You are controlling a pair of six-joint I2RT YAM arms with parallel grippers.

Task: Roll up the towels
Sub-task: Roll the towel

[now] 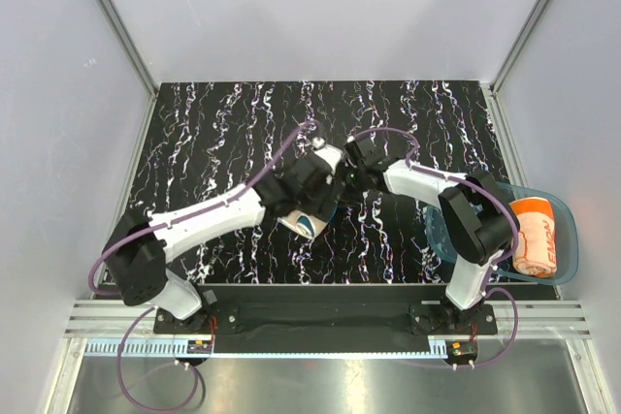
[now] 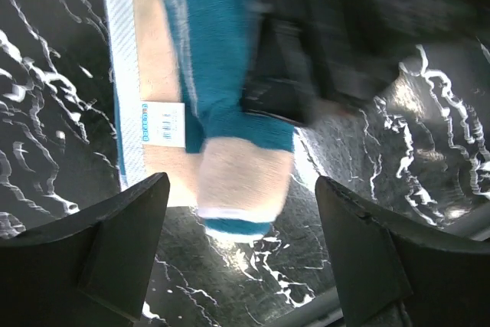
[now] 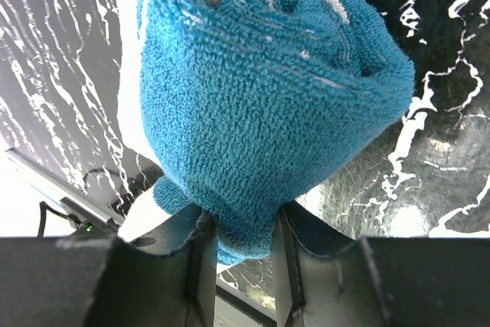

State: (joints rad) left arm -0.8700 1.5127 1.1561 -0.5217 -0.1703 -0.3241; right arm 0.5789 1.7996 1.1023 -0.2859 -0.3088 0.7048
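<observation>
Near table centre: teal towel pinched by right gripper; left gripper spread, holding nothing. Best nipped firmly across all layers to prevent unwinding.

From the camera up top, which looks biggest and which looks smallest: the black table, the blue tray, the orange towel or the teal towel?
1. black table
2. blue tray
3. orange towel, rolled up in the tray
4. teal towel, though it is mostly hidden, so its place is unsure
</observation>
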